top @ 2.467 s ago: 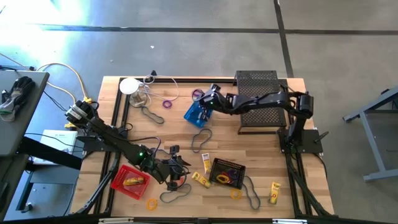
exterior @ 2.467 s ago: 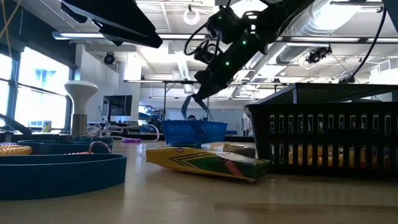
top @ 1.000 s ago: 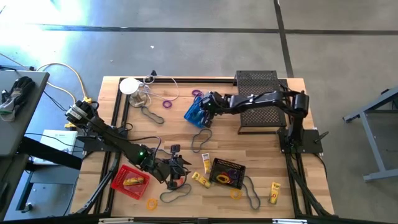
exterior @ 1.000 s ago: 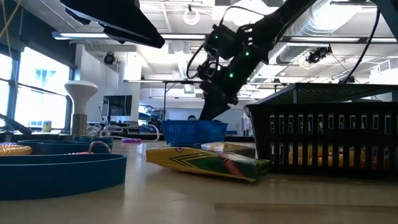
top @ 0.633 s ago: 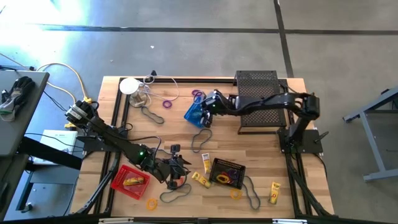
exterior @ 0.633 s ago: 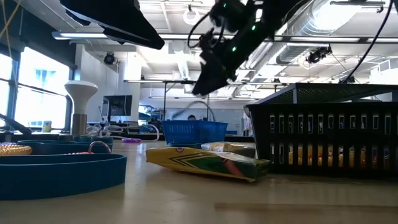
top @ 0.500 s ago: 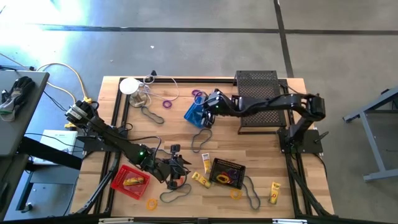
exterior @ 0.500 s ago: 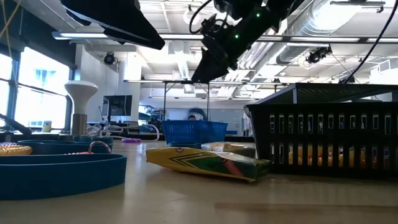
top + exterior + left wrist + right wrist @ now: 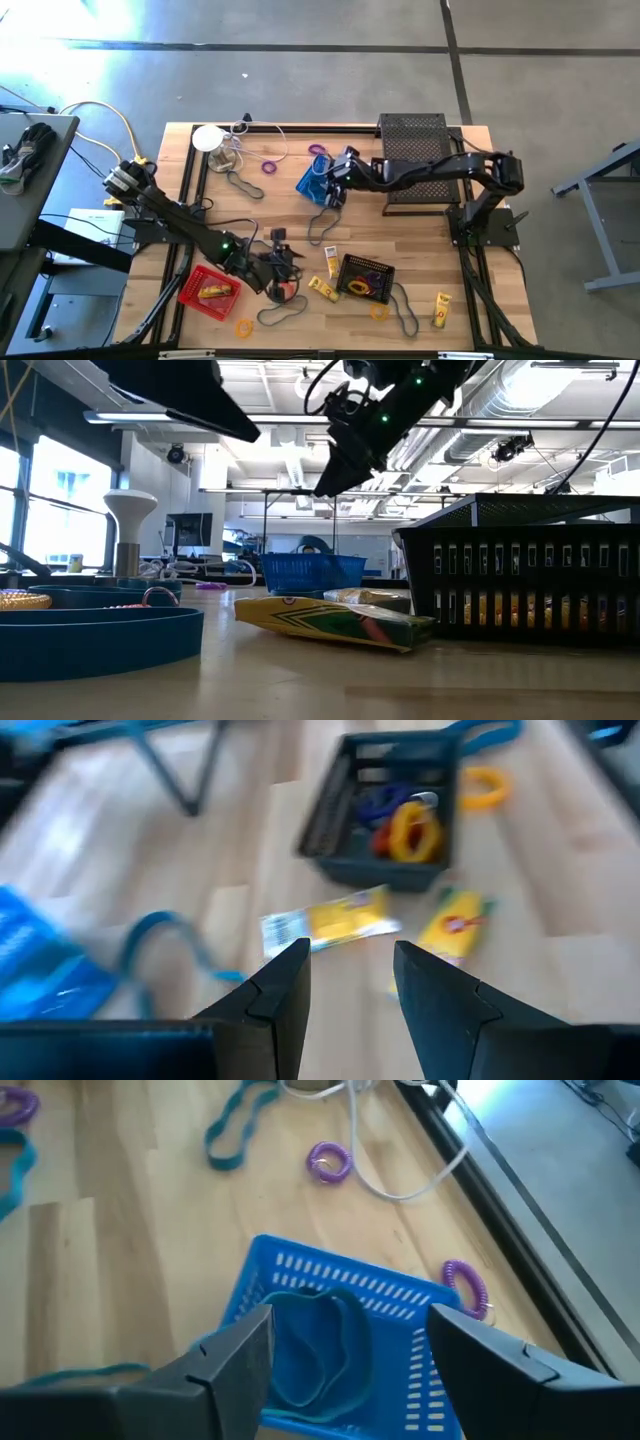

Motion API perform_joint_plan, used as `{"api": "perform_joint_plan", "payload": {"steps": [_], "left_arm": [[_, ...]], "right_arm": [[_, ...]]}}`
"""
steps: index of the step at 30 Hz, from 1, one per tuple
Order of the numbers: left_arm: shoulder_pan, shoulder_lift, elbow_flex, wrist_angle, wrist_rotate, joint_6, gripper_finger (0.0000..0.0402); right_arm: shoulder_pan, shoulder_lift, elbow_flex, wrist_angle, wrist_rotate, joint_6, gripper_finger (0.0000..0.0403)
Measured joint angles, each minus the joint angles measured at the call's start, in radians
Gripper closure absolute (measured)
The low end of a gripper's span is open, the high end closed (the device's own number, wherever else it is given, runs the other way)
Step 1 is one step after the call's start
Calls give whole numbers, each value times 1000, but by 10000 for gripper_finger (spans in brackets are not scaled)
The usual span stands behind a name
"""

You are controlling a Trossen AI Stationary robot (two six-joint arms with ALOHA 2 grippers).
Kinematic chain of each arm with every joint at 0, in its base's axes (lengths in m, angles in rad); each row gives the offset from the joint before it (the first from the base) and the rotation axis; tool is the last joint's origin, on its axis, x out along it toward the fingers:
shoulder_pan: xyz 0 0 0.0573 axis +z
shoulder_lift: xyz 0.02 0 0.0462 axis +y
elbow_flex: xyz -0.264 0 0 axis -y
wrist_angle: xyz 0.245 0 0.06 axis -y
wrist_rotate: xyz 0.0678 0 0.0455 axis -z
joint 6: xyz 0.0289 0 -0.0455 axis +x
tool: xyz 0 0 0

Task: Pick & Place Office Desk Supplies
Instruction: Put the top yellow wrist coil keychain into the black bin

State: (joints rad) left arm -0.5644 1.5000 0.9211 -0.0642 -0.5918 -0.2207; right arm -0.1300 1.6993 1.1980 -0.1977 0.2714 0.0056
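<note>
My right gripper (image 9: 333,186) hangs open above the blue basket (image 9: 340,1295), which stands on the table with a grey band loop (image 9: 318,1342) lying inside it. My left gripper (image 9: 278,272) is open near the table's front, above the wood between the red basket (image 9: 210,292) and the black basket (image 9: 385,815); nothing is between its fingers (image 9: 285,985). The black basket holds purple, orange and yellow rings. Yellow tubes (image 9: 330,925) lie on the table on either side of it.
A large black mesh tray (image 9: 415,160) stands at the far right, a white disc with cables (image 9: 208,137) at the far left. Purple rings (image 9: 328,1160) and grey bands (image 9: 245,183) lie around the blue basket; more bands, tubes and orange rings (image 9: 244,327) lie along the front.
My right gripper has let go of the grey band over the blue basket and now hangs clear above it. The grey band now lies in the basket.
</note>
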Motion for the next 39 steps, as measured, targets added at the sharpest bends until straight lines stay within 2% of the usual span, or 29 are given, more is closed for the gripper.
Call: {"api": "perform_joint_plan", "payload": {"steps": [3,5,11,13,16,21,24,30,39], "left_arm": [[9,-52,0,-116,-72,-71,263],[27,-94,0,-210,-33,-143,263],[115,-185,0,-465,404,-341,263],[124,-194,0,-524,502,-371,263],[123,-191,0,-607,584,-386,263],[107,-160,-2,-635,593,-401,263],[92,-126,-1,-634,595,-514,263],[66,-65,-2,-665,611,-809,263],[30,22,-2,-673,636,-1033,263]], "right_arm": [[29,0,0,-45,0,1,156],[52,0,0,-94,-1,21,156],[127,0,0,-250,-17,123,156],[155,0,0,-288,-17,166,156],[195,0,0,-324,-33,229,156],[262,0,0,-335,-155,304,156],[305,0,0,-334,-201,322,156],[385,0,0,-329,-195,339,156],[432,0,0,-286,-192,338,156]]}}
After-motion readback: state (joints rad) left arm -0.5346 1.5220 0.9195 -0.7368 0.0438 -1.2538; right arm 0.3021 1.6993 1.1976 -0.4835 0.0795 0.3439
